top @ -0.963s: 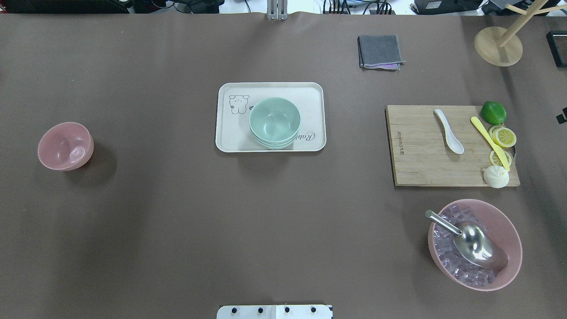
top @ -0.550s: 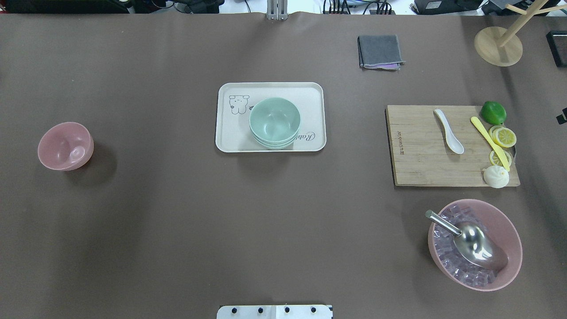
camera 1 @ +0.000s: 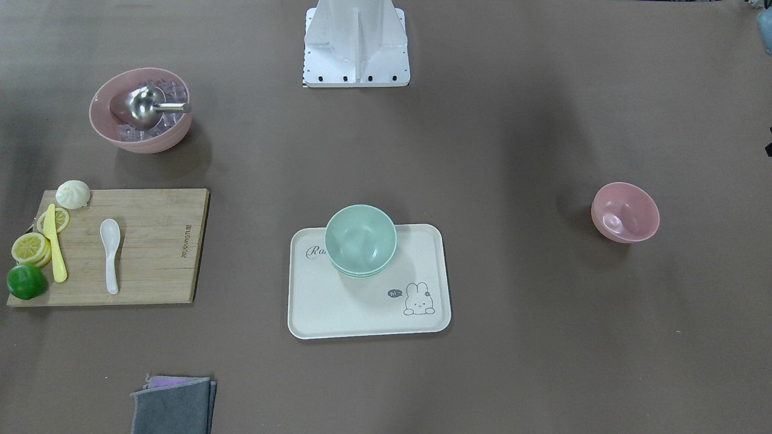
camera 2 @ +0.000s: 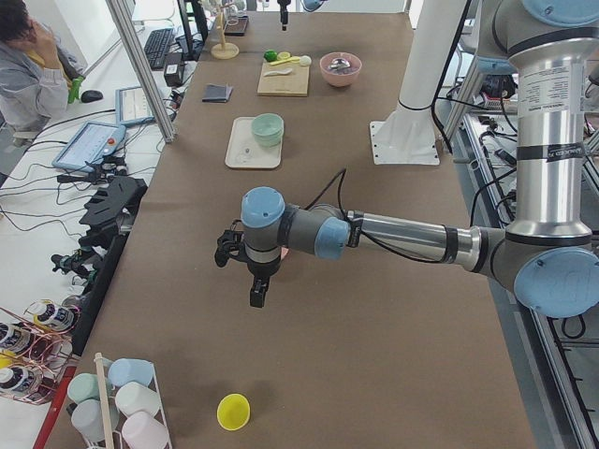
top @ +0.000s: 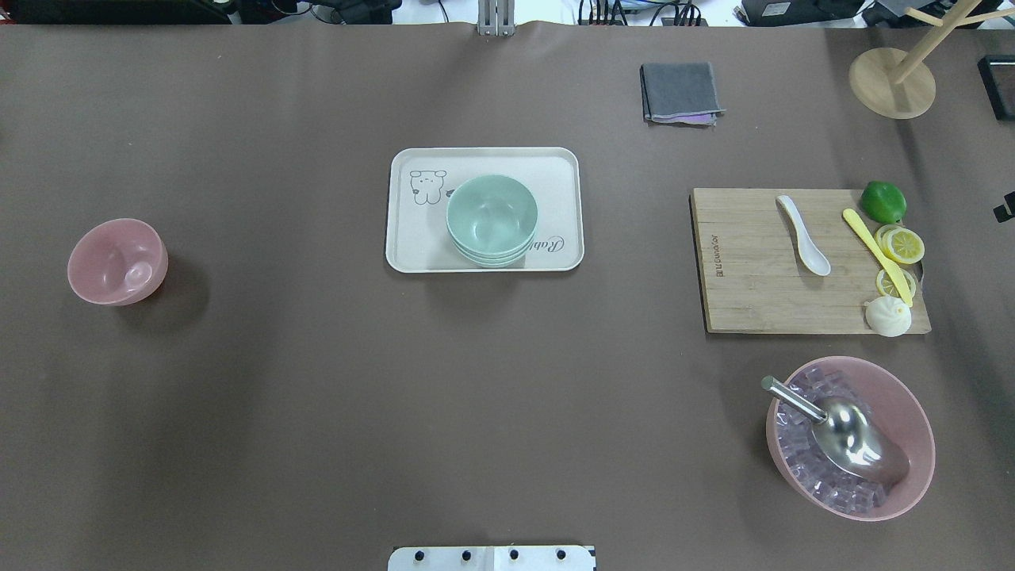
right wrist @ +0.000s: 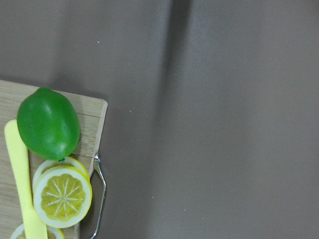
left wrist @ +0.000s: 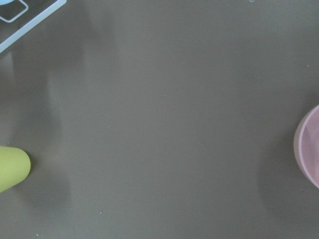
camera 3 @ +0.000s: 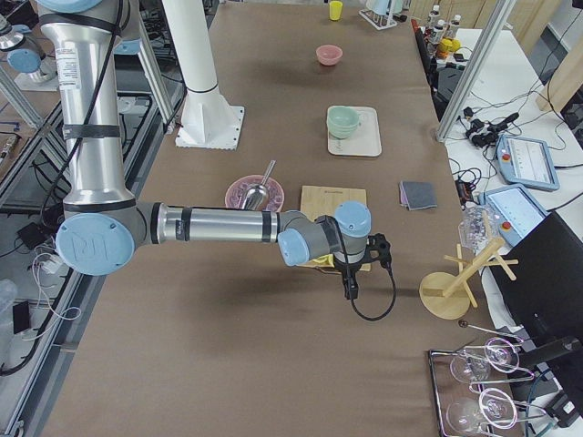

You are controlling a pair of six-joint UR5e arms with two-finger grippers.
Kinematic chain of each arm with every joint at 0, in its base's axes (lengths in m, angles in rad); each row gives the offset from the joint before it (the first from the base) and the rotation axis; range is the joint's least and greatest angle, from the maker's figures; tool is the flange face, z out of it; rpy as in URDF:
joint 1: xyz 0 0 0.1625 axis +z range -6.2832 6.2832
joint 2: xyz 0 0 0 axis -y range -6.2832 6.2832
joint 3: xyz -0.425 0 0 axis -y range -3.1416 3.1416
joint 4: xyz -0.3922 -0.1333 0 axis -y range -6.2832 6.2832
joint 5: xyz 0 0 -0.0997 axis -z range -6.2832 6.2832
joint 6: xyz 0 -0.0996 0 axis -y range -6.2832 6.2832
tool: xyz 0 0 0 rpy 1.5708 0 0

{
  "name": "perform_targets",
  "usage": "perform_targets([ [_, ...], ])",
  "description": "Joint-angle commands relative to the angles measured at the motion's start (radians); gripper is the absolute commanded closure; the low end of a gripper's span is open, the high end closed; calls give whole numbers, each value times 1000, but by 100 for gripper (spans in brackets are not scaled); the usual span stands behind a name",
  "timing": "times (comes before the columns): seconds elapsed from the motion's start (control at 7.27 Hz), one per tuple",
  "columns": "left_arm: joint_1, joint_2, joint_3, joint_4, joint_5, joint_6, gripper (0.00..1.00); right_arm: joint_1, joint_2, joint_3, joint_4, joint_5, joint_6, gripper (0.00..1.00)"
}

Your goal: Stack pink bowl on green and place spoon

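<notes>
The small pink bowl [top: 117,262] stands empty at the table's left, at the right in the front view [camera 1: 625,212]; its rim shows at the right edge of the left wrist view [left wrist: 310,147]. The green bowls [top: 492,218] are stacked on the cream tray [top: 412,238]. The white spoon [top: 802,235] lies on the cutting board [top: 745,293]. My left gripper [camera 2: 255,296] hangs over the table near the pink bowl. My right gripper [camera 3: 350,289] hangs beyond the board's lime corner. I cannot tell whether either is open or shut.
A big pink bowl [top: 912,412] of ice cubes with a metal scoop stands at front right. A lime [right wrist: 48,123], lemon slices, a yellow knife and a bun lie on the board. A grey cloth [top: 680,91] and a wooden stand [top: 892,83] are at the back. A yellow cup [camera 2: 233,411] lies far left.
</notes>
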Motion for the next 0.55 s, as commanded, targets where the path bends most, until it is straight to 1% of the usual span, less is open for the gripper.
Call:
perform_targets([
  [0.0,7,-4,14,-4,-70,-3,2,-5,4,3,-2,0,12,0],
  [0.14,22,-8,14,-7,-68,-3,2,-11,10,1,0,0,41,0],
  [0.41,48,-60,49,-16,-63,-6,2,-55,30,7,2,0,107,0],
])
